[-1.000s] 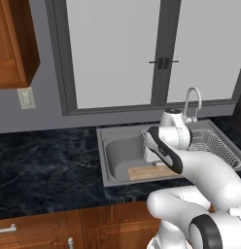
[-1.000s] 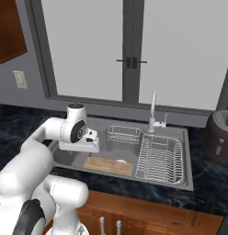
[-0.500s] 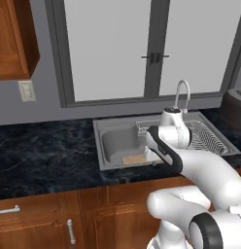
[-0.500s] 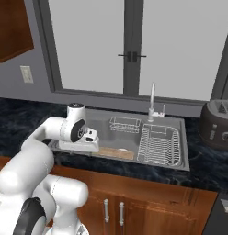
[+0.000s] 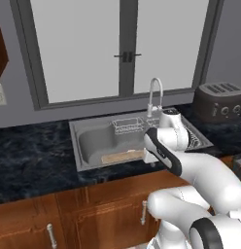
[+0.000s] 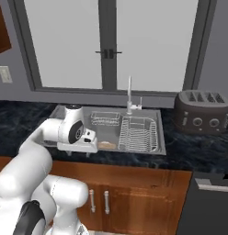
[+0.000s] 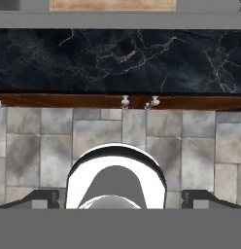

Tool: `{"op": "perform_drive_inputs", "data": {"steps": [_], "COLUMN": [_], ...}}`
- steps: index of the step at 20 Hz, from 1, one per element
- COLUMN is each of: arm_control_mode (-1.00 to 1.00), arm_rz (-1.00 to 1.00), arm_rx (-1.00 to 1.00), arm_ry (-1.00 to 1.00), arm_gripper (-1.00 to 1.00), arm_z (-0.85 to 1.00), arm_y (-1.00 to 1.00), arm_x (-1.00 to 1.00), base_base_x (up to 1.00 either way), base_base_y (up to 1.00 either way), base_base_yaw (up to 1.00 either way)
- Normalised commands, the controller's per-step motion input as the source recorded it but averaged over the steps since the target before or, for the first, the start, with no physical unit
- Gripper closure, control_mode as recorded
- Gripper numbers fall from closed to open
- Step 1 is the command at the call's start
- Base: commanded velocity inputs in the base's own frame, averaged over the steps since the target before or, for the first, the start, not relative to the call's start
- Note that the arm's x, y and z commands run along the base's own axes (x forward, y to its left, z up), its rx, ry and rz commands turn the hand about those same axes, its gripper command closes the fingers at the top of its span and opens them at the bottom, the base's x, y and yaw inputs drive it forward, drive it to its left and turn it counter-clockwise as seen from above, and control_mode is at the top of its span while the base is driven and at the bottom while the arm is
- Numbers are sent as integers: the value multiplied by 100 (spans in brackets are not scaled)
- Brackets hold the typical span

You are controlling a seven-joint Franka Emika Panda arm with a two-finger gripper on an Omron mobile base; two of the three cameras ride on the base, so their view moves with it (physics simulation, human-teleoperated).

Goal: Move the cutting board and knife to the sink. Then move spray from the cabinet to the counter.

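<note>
1. At centre frame in the left base view we see the sink (image 5: 93,138), set into the black desk (image 5: 30,160).
2. The cutting board (image 5: 123,156) lies flat in the basin's near part; in the hand view it shows as a tan strip (image 7: 112,5) at the top edge.
3. We cannot make out the knife or the spray.
4. The gripper (image 7: 120,199) sits at the bottom of the hand view, its jaws spread wide and holding nothing, each fingertip (image 7: 35,198) near a lower corner.
5. We judge the spray light, rigid and smooth-walled; we would take it round the body below the trigger, squeezing gently.
6. To the upper right stands a toaster (image 5: 220,99).
</note>
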Motion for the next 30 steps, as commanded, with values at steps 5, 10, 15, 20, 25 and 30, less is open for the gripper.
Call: {"op": "perform_drive_inputs", "data": {"steps": [5,10,15,20,25,30], "arm_control_mode": [100,100,100,100,100,100], "arm_rz": [0,0,0,0,0,0], "arm_rx": [0,0,0,0,0,0], "arm_ry": [0,0,0,0,0,0], "arm_gripper": [-100,-100,-100,-100,-100,-100], "arm_z": [0,0,0,0,0,0], "arm_y": [0,0,0,0,0,0], "arm_x": [0,0,0,0,0,0], "base_base_x": [0,6,7,-7,-7,0], "base_base_y": [-63,-63,-66,-71,-73,-75], "base_base_yaw": [-13,-1,0,0,0,0]}}
